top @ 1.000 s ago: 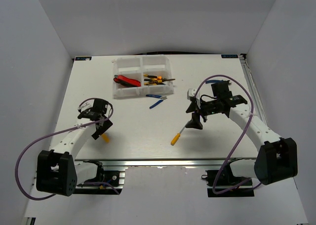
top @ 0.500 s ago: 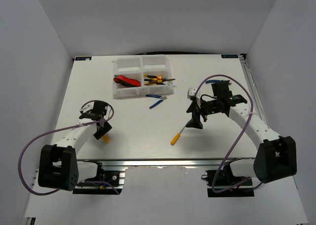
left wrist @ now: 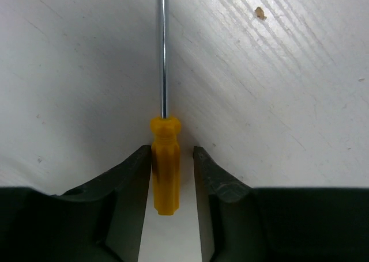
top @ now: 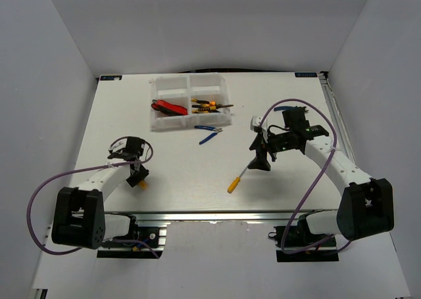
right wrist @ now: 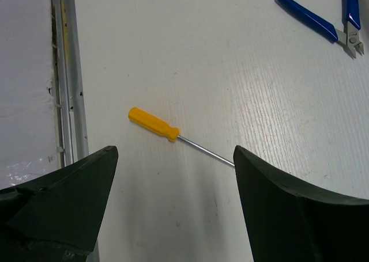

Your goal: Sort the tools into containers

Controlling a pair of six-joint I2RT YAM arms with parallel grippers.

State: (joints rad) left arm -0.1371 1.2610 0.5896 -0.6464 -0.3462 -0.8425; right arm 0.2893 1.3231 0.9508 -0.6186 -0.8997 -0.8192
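Note:
A screwdriver with a yellow-orange handle lies on the table, shaft pointing away. My left gripper straddles the handle; the left finger touches it, the right finger stands a small gap off. In the top view this gripper is low at the near left, the handle just showing. My right gripper is wide open above a second yellow-handled screwdriver, which lies near the table's front. Blue-handled pliers lie in front of the white organiser tray.
The tray holds red-and-black cutters in a left compartment and yellow-and-black pliers in the one beside it. The blue pliers show at the top right of the right wrist view. A metal rail runs along the near table edge.
My left arm has drawn nearer and lowered, bringing its gripper down around the screwdriver handle. The right arm has barely moved.

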